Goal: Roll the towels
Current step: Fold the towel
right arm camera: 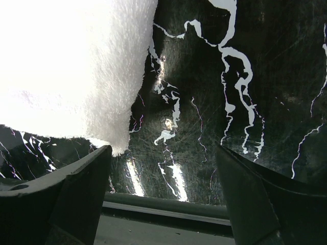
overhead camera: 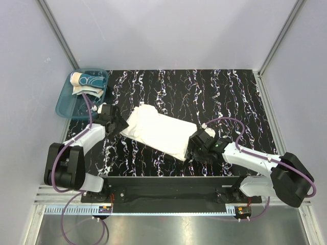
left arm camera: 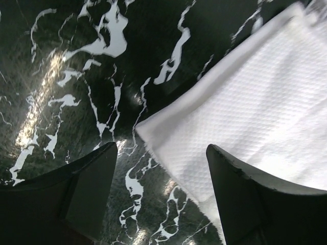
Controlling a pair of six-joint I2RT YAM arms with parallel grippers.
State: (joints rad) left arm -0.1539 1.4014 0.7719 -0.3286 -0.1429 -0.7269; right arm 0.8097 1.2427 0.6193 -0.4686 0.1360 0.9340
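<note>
Black marbled table (overhead camera: 225,97) bears folded, flat white towel (overhead camera: 159,131).

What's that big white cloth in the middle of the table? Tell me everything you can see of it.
The white towel is a plain, soft-looking cloth with a nubby terry weave, apparently folded flat into a rough rectangle. It lies slantwise on the black marbled table, not yet rolled. The left tool stands open at its left end and the right tool open at its right end; neither grips it.
</note>
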